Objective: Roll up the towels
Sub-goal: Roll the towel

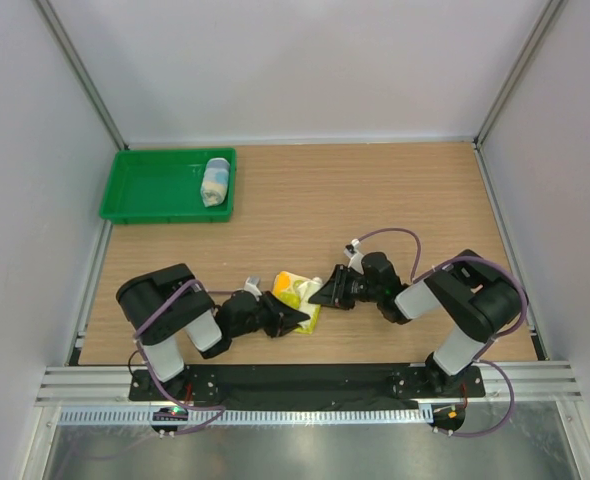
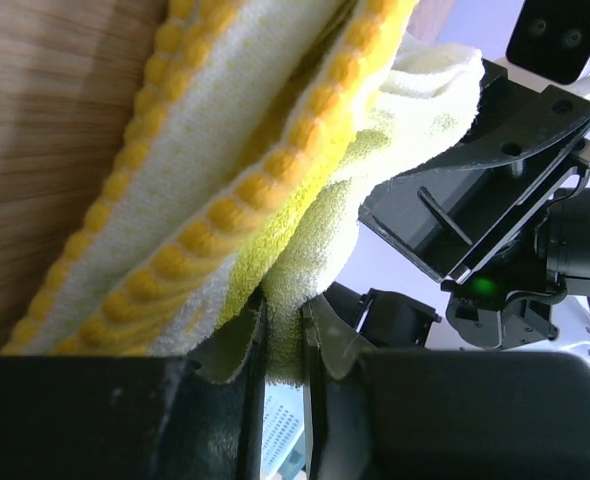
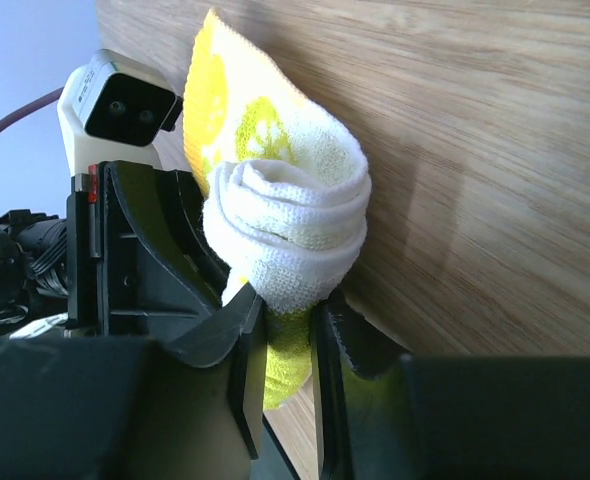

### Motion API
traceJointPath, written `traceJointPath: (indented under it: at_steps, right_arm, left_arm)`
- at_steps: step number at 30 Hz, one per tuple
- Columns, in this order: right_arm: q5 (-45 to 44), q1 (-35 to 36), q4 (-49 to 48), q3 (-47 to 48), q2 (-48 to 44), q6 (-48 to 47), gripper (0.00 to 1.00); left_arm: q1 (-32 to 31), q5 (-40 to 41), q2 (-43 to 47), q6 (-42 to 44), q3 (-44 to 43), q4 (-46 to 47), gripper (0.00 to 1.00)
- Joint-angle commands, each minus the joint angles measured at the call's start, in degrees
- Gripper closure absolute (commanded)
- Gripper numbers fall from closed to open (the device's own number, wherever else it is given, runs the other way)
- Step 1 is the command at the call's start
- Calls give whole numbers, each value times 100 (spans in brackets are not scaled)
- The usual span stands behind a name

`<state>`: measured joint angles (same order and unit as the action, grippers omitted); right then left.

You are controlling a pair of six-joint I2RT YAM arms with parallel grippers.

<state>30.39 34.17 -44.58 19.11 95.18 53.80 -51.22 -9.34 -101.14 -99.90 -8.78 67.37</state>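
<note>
Left claw (image 1: 297, 318) and right claw (image 1: 324, 292) both clamped on yellow-green towel (image 1: 293, 289); right end rolled, orange-beaded edge.

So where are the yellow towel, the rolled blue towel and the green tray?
yellow towel (image 1: 295, 289), top view, middle of the bundle
blue towel (image 1: 215, 183), top view, middle of the roll
green tray (image 1: 145, 186), top view, bare floor

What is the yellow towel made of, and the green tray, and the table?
The yellow towel looks like soft terry cloth: fuzzy loops and a bumpy orange edge show close up. The green tray looks like smooth hard plastic, with an even colour and a moulded rim. The table looks like wood, or maybe a wood-print sheet: it shows pale brown grain lines.
</note>
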Motion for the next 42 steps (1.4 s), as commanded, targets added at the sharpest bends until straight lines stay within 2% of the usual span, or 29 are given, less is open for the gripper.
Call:
traceJointPath:
  at_steps: [1, 4, 8, 11, 13, 16, 20, 22, 27, 28, 33, 39, 42]
  right_arm:
    - [-218, 72, -105, 66, 28, -80, 76]
    - [-349, 89, 448, 259, -209, -203, 79]
    - [-753, 151, 2117, 732, -579, -729, 80]
    - [-1043, 169, 2977, 1014, -702, -993, 82]
    - [-1167, 169, 3244, 1103, -737, -1056, 82]
    - [-1228, 169, 3683, 1244, -720, -1091, 84]
    - [-1307, 221, 4017, 1437, -693, -1170, 85]
    - [-1351, 265, 4202, 1542, -711, -1188, 85]
    - [-1545, 397, 4791, 1867, -781, -1232, 85]
    - [-1580, 415, 4992, 1911, -799, -1249, 85]
    - [-1843, 546, 5529, 2254, -852, -1328, 84]
    - [-1932, 634, 5838, 2439, -816, -1302, 84]
    - [-1914, 652, 5864, 2483, -808, -1284, 84]
  left_arm:
    - [42, -216, -99, 443, -97, -408, 98]
    - [33, -314, -81, 638, -212, -629, 91]
    - [16, -287, 234, 1067, -309, -1234, 82]
    - [-37, -156, 716, 1428, -589, -2287, 76]
    - [-107, 54, 1060, 1867, -791, -3481, 71]
    - [-282, 678, 1711, 2316, -1283, -5271, 56]
    - [-546, 1417, 2186, 2624, -1627, -6384, 45]
    - [-678, 1906, 2361, 2764, -1811, -6719, 43]
    - [-1521, 3358, 2494, 3020, -2592, -8405, 43]
    - [-1653, 3856, 2398, 3055, -2925, -8694, 43]
    - [-2426, 5002, 1880, 3467, -3972, -9908, 43]
    - [-3077, 6048, 1081, 4406, -5019, -10157, 43]
    - [-3218, 6181, 712, 4619, -5318, -10139, 43]
